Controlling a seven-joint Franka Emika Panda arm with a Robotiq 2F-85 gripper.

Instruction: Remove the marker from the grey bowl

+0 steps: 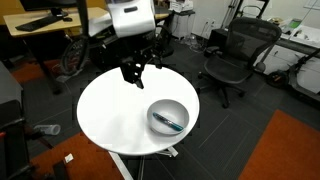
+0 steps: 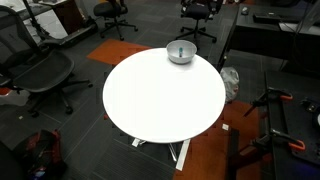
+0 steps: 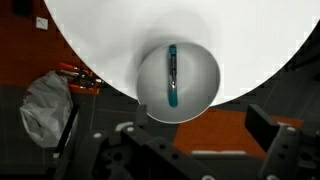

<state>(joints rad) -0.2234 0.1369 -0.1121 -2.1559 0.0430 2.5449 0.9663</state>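
The grey bowl (image 1: 182, 108) stands near the edge of the white round table (image 1: 110, 110). The marker (image 1: 168, 121) lies inside it, dark with a teal-blue end. Both exterior views show the bowl, which sits at the table's far edge in an exterior view (image 2: 180, 55). In the wrist view the marker (image 3: 172, 76) lies lengthwise in the bowl (image 3: 203, 85). My gripper (image 1: 134, 74) hangs open and empty above the table, apart from the bowl. In the wrist view its fingers (image 3: 200, 128) spread wide below the bowl.
Black office chairs (image 1: 235, 55) stand around the table. Orange carpet (image 1: 285, 150) lies on the dark floor. A crumpled plastic bag (image 3: 45, 105) sits on the floor beside the table. Desks (image 1: 40, 22) stand at the back.
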